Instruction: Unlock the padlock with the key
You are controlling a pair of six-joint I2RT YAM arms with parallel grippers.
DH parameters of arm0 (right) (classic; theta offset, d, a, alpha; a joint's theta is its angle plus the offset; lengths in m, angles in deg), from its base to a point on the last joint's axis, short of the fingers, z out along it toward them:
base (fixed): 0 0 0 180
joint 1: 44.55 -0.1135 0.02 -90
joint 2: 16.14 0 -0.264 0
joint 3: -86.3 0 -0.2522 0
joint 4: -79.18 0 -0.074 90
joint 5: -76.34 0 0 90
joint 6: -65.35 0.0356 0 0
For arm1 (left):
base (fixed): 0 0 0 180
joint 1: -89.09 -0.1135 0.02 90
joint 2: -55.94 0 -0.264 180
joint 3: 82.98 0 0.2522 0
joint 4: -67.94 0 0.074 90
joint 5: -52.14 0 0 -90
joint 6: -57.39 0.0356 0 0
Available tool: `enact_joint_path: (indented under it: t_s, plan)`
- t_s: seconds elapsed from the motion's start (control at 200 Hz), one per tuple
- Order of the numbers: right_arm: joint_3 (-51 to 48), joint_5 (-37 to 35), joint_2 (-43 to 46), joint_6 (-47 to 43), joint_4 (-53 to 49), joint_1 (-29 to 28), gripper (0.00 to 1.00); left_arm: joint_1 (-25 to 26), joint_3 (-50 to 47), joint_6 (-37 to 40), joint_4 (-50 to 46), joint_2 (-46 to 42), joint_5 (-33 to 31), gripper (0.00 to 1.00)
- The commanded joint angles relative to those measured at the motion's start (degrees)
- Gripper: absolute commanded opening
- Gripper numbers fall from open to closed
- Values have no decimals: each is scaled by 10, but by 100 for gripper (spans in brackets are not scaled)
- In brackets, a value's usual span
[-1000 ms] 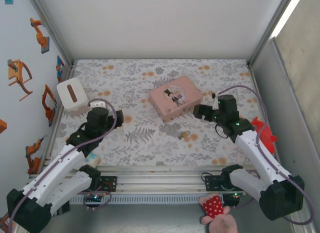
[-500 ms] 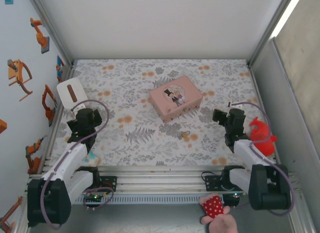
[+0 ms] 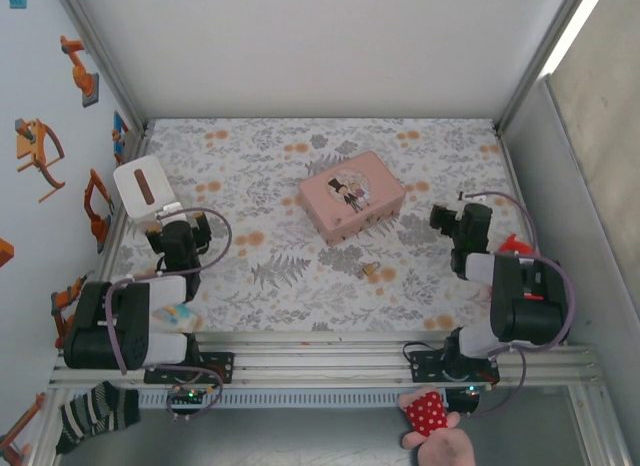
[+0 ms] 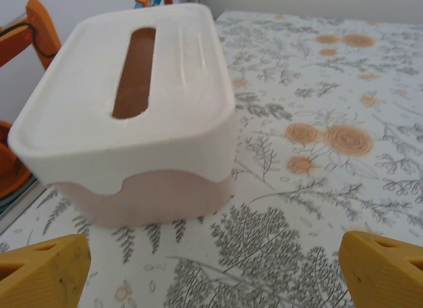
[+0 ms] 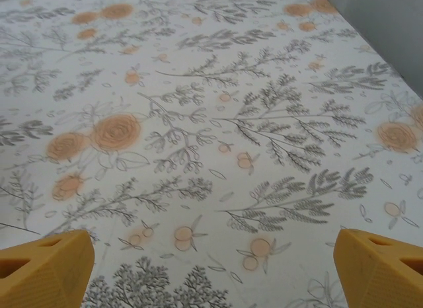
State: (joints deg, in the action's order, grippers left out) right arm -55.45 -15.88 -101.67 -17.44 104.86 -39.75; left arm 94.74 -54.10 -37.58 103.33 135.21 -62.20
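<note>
The padlock (image 3: 370,270) lies loose on the floral bench (image 3: 270,166), just in front of the pink box (image 3: 351,195) and well apart from both arms. The left jaws and the right jaws stand spread and empty, tucked near their bases, seemingly parked rather than reaching.

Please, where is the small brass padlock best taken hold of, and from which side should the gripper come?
Probably the brass body of the padlock, pinched across its two narrow sides, coming straight down from above: it lies low on the table, well apart from the pink box, so nothing stands in the way. It is too small to tell where its shackle points.
</note>
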Motion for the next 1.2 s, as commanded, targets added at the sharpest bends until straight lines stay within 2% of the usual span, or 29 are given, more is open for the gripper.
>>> enact_joint_path:
  t_s: [0.0, 0.025, 0.075, 0.135, 0.19, 0.27, 0.331, 0.396, 0.451, 0.521, 0.611, 0.656, 1.197]
  plan:
    - [-43, 21, -28, -9, 141, 0, 91, 6, 4, 32, 126, 56, 36, 96]
    - [-57, 22, -34, -9, 178, 0, 91, 11, 9, 38, 115, 58, 39, 96]
    - [-60, 14, -25, -8, 165, 0, 91, 17, 20, 44, 87, 58, 44, 96]
    - [-50, 23, -29, -9, 155, 0, 91, 14, 25, 37, 92, 79, 41, 96]
    - [-37, 29, -29, -11, 129, 0, 91, 16, 34, 54, 133, 116, 43, 96]
    - [-35, 29, -29, -12, 124, 0, 92, 4, 61, 31, 25, 86, 64, 96]
    - [-34, 29, -29, -12, 123, 0, 92, -11, 66, 26, 44, 102, 86, 96]
    - [-33, 30, -29, -12, 121, 0, 92, -26, 78, 8, -7, 88, 104, 96]
    - [-32, 29, -29, -12, 120, 0, 92, -27, 73, 11, 20, 97, 104, 96]
    - [-32, 29, -29, -13, 119, 0, 93, -27, 80, 8, -6, 90, 104, 96]
    - [-31, 27, -28, -13, 117, 0, 94, -27, 76, 10, 8, 95, 103, 96]
    - [-31, 27, -29, -14, 117, -1, 99, -27, 77, 9, 0, 91, 104, 96]
    - [-32, 27, -28, -13, 117, -1, 99, -24, 74, 14, 10, 92, 100, 96]
